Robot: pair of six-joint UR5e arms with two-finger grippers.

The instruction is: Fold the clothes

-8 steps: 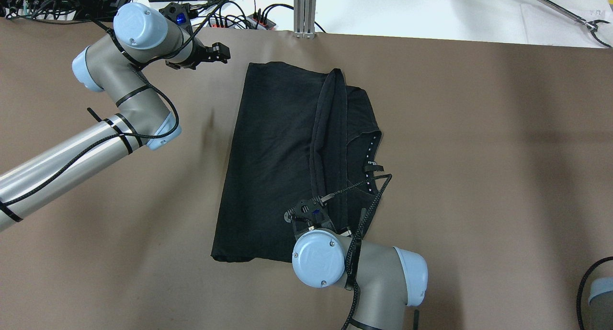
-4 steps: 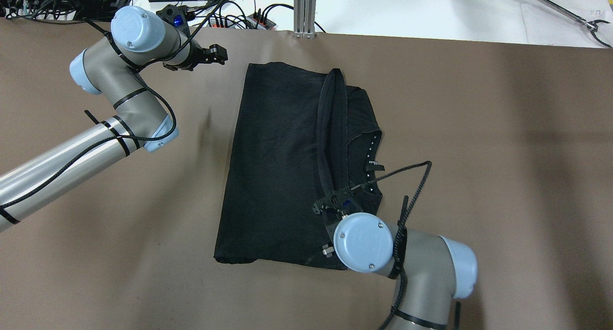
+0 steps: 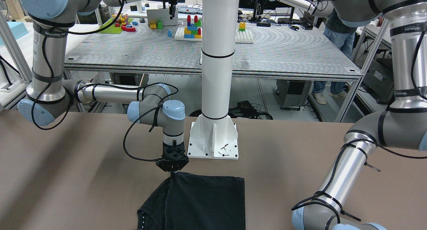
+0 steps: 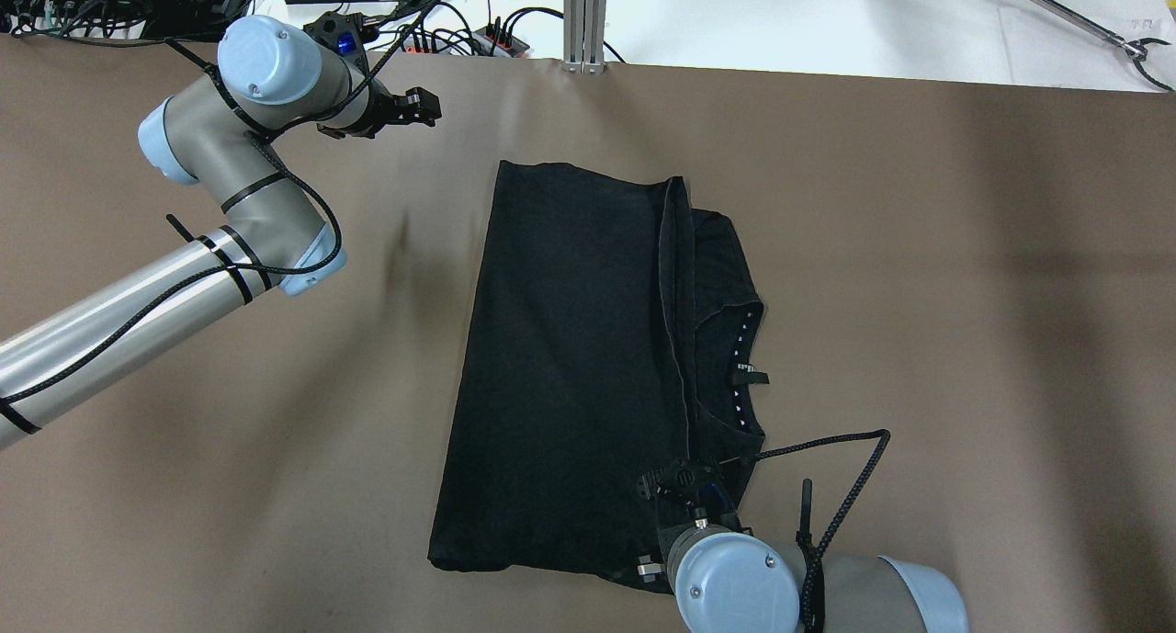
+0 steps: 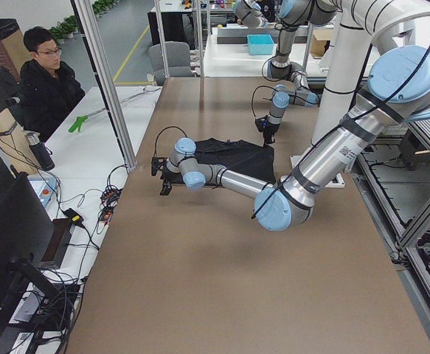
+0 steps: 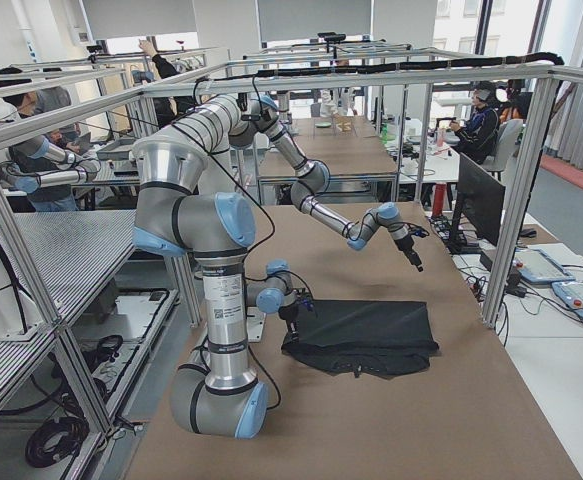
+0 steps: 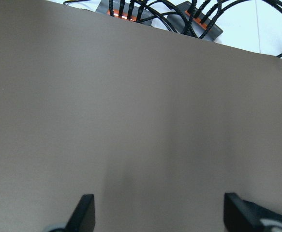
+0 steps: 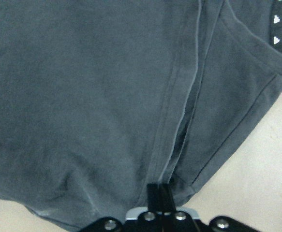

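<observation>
The black garment (image 4: 570,357) lies folded lengthwise on the brown table, with a hemmed fold ridge running down its right part. A row of small white dots (image 4: 742,367) shows along its right edge. It also shows in the front view (image 3: 206,203) and the right wrist view (image 8: 107,96). My right gripper (image 4: 684,491) is at the garment's near edge, shut on the hem, as the right wrist view (image 8: 159,191) and the front view (image 3: 172,172) show. My left gripper (image 4: 430,109) is open and empty over bare table at the far left, apart from the garment; the left wrist view (image 7: 160,212) shows its fingers wide apart.
Power strips and cables (image 4: 459,40) lie beyond the table's far edge, beside an aluminium post (image 4: 585,17). The white mast base (image 3: 213,140) stands just behind the garment's near edge. Brown table (image 4: 919,247) stretches to the right of the garment.
The right gripper has pulled back toward the robot's base with the hem in it, dragging the whole garment nearer and slightly right. The left arm has barely moved.
</observation>
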